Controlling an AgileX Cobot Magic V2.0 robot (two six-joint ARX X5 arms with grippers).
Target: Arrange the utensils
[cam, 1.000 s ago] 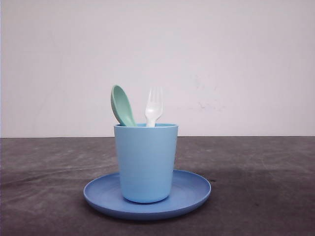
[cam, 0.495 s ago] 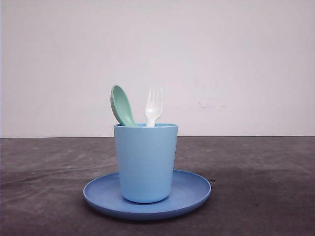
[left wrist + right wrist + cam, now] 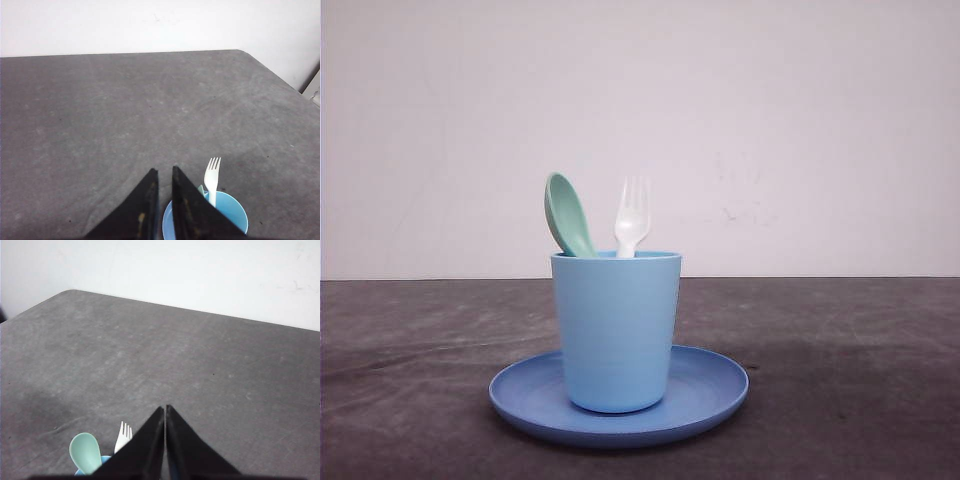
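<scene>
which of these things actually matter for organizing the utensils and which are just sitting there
Part of the job:
- white fork, standing tines-up in the cup
- mint-green spoon, bowl-up in the same cup, leaning left

Just there:
- light blue cup, holding both utensils
- round blue plate under the cup
- grey table

Neither the left gripper nor the right gripper holds anything.

1 fork, 1 spoon, 1 cup, 1 plate
</scene>
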